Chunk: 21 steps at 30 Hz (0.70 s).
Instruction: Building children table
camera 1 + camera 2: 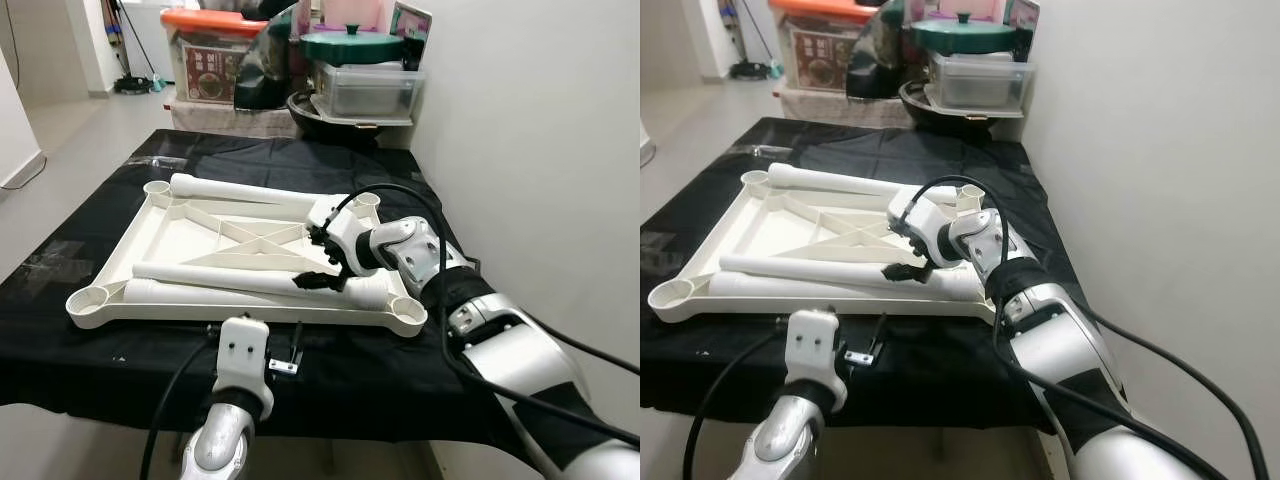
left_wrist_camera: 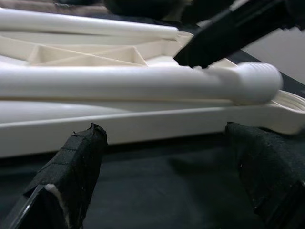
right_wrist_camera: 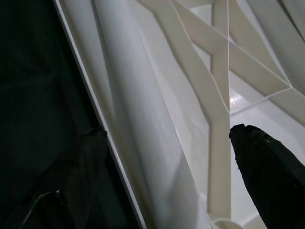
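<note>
- I see the white plastic tabletop [image 1: 190, 235] lying upside down on a black cloth [image 1: 90, 340], in the middle of the left eye view, its ribbed underside facing up and a round socket at each corner.
- Three white legs lie on it: a far leg [image 1: 240, 190] along the upper edge, a middle leg [image 1: 215, 277] and a near leg [image 1: 200, 294] side by side along the lower edge.
- My right gripper [image 1: 325, 262] reaches in from the right of the frame, centre-right, over the threaded end of the middle leg. Its fingers [image 3: 267, 167] stand wide apart on either side of the leg; I cannot tell whether either finger touches it.
- My left gripper [image 2: 167, 167] sits at the lower centre of the left eye view, just in front of the tabletop's near edge, low over the cloth. Its jaws are wide and hold nothing; the fingertips [image 2: 81, 152] point at the tabletop's rim.
- The small metal bracket [image 1: 284, 365] just right of the left wrist is part of my left gripper.
- Beyond the table, at the top of the frame, I make out storage boxes [image 1: 210, 55] and a green pot lid [image 1: 350, 42] on a clear container.
</note>
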### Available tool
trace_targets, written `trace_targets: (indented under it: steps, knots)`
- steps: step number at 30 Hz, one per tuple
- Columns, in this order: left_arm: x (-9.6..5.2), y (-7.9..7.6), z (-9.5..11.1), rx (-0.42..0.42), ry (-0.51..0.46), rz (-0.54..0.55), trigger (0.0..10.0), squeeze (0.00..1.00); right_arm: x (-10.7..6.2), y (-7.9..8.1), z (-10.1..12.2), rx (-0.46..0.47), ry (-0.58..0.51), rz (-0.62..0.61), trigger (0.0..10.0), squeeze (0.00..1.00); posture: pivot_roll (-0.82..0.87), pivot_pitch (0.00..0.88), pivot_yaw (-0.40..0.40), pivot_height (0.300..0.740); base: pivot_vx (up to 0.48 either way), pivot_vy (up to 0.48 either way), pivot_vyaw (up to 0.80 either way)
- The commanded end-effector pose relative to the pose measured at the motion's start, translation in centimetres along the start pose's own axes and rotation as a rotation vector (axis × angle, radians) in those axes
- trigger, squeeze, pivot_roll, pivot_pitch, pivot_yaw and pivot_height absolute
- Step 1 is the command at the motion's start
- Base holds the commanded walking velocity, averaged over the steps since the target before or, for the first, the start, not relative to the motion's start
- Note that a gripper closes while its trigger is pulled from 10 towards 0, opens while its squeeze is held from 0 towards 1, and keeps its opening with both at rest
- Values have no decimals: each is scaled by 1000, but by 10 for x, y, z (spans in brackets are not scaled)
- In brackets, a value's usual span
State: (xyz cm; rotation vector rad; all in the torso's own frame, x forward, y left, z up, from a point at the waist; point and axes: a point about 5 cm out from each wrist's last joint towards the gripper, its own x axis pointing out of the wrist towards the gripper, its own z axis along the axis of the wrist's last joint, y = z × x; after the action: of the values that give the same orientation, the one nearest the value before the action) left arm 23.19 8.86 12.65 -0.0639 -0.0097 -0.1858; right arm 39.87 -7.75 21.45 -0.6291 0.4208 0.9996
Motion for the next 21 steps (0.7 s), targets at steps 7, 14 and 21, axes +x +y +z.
trace_targets:
  steps: [7, 14, 21]
  knots:
    - [-8, -14, 9, -85, -9, -20, 10000, 0, 3, 0, -6, -13, 95, -20, 10000, 0, 143, 31, -139, 740, 0, 0, 0]
    - [-12, -17, 11, -97, 0, -22, 10000, 0, 7, 3, -4, -10, 101, -20, 10000, 0, 139, 42, -143, 740, 0, 0, 0]
    - [-12, -20, 11, -105, 7, -22, 10000, 0, 8, 4, 2, -11, 74, 1, 10000, 0, 136, 34, -149, 740, 0, 0, 0]
